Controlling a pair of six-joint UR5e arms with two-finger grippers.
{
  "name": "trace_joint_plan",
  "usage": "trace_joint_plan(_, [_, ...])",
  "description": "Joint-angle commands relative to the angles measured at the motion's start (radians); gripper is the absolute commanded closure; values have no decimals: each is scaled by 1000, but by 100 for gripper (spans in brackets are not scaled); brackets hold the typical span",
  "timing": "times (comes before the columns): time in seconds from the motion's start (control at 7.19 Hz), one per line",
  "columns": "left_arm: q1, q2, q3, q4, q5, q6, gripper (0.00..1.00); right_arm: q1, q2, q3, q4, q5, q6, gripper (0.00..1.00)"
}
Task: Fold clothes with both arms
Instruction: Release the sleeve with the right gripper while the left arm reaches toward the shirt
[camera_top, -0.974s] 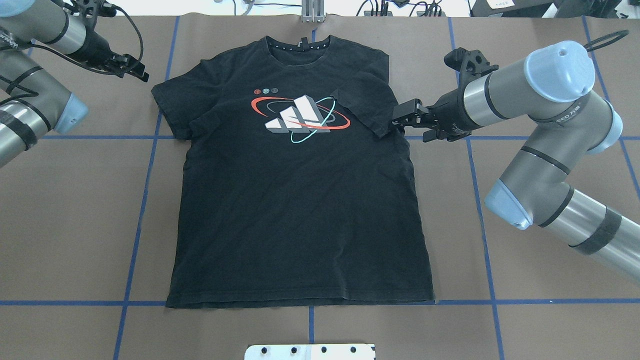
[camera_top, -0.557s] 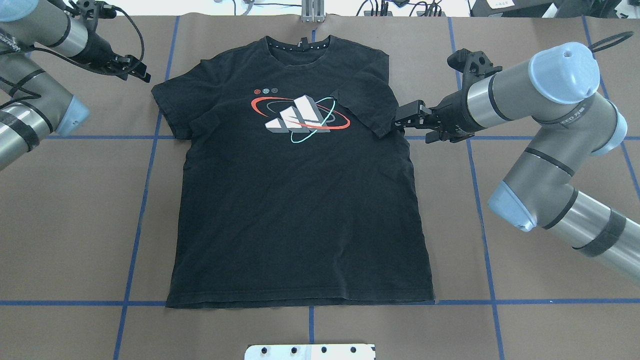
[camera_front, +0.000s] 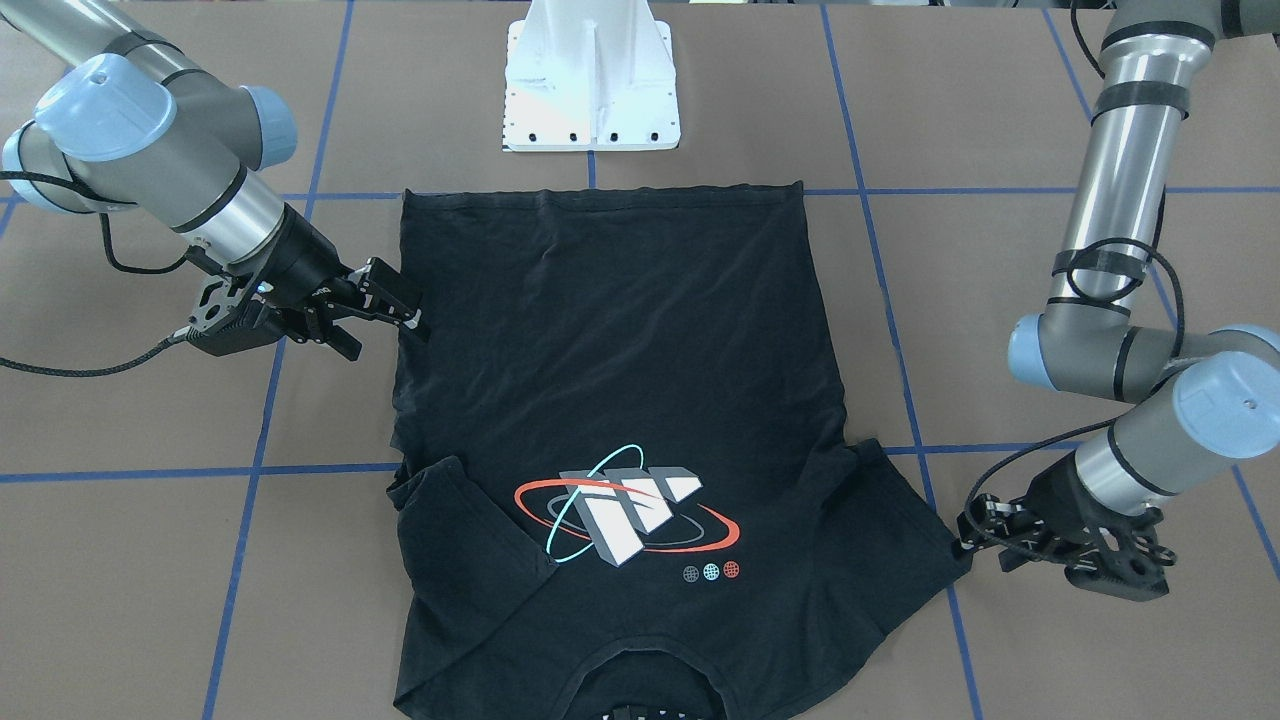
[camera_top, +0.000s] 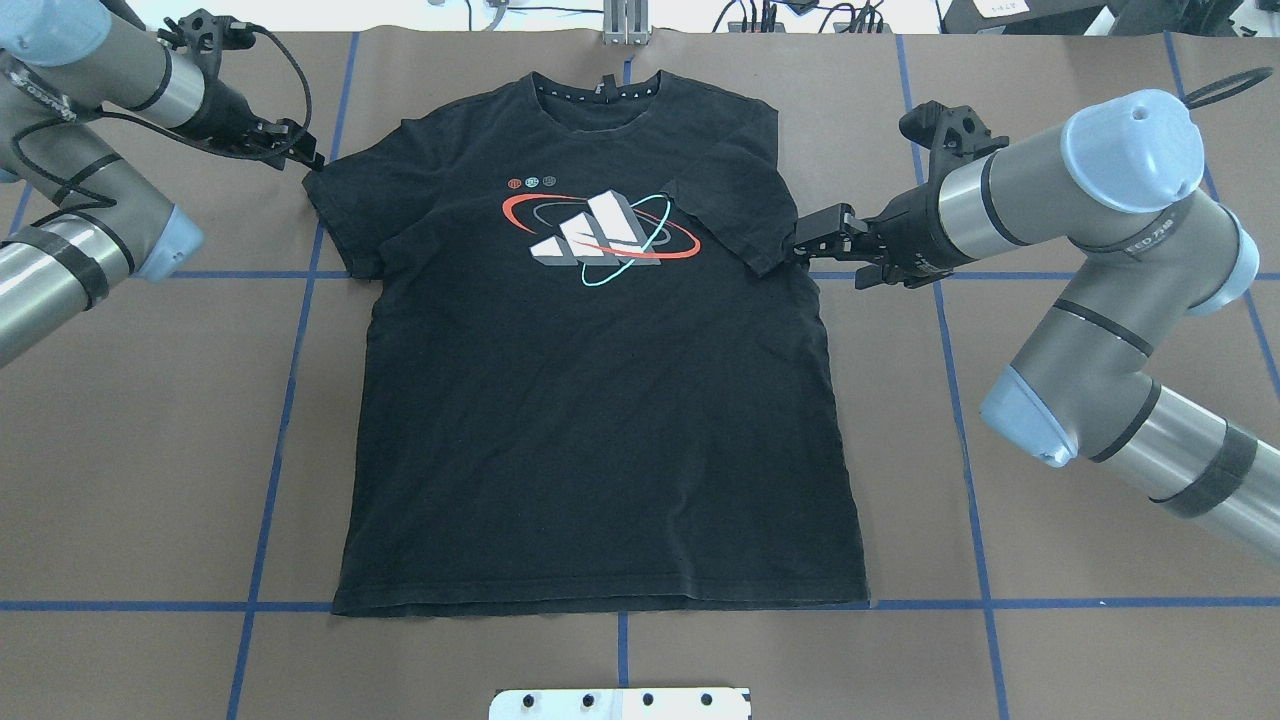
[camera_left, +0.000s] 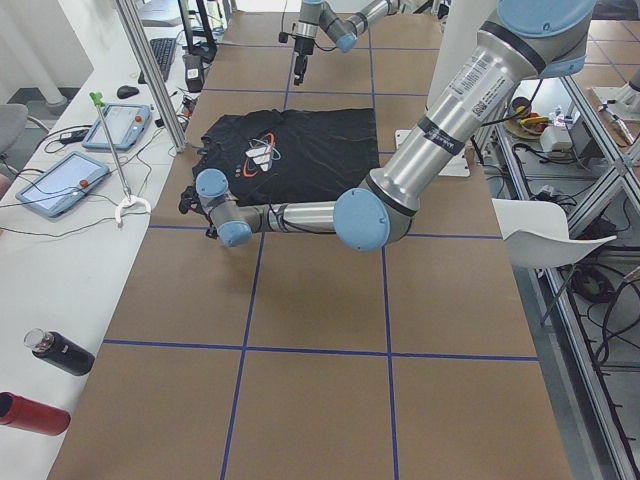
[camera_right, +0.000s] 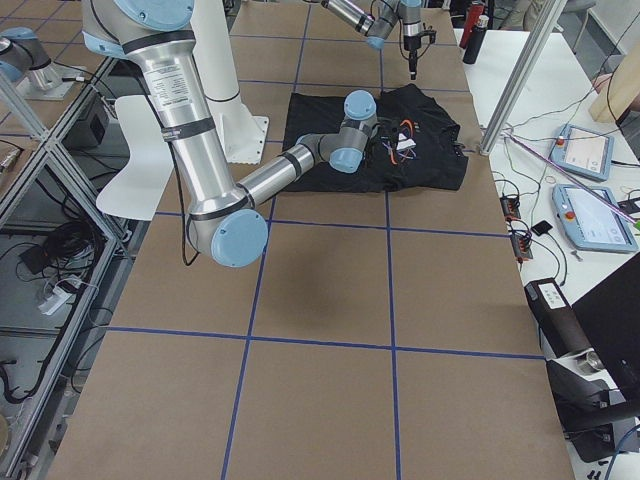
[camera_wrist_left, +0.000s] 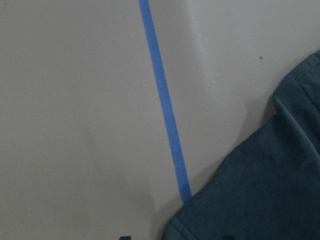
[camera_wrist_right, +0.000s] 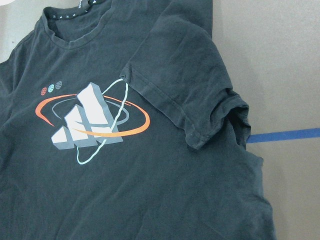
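The black T-shirt (camera_top: 600, 400) lies flat on the brown table, collar at the far side, its red, cyan and white graphic (camera_top: 598, 238) facing up. Its right sleeve (camera_top: 725, 215) is folded in over the chest, as the right wrist view (camera_wrist_right: 185, 85) also shows. My left gripper (camera_top: 308, 160) is low at the tip of the spread left sleeve (camera_top: 335, 215) and looks open; the left wrist view shows the sleeve edge (camera_wrist_left: 260, 190). My right gripper (camera_top: 808, 243) is beside the shirt's right edge, next to the folded sleeve, open and holding nothing. The front-facing view shows the left gripper (camera_front: 968, 540) and the right gripper (camera_front: 405, 305).
Blue tape lines (camera_top: 290, 380) grid the table. The white pedestal base (camera_front: 592, 80) stands behind the hem. In the exterior left view, tablets (camera_left: 60, 185) and bottles (camera_left: 60, 352) lie on a side desk, and a metal post stands at the table's left edge.
My left gripper has moved right and down until it reaches the left sleeve tip. My right arm has shifted slightly right, away from the folded sleeve. The shirt has not moved.
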Motion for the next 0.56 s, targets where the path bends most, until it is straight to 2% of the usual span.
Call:
trace_joint_plan(0.0, [18,-13,23,-4,21,-3,44,-1,-1,-4,0,-3,-3,0])
trace_joint_plan(0.14, [18,-11,24,-5,21,-3,54,-2,-1,-6,0,-5,-1,0])
trace_joint_plan(0.42, [18,-8,37,-5,23,-3,55,-4,-1,-7,0,-6,-1,0])
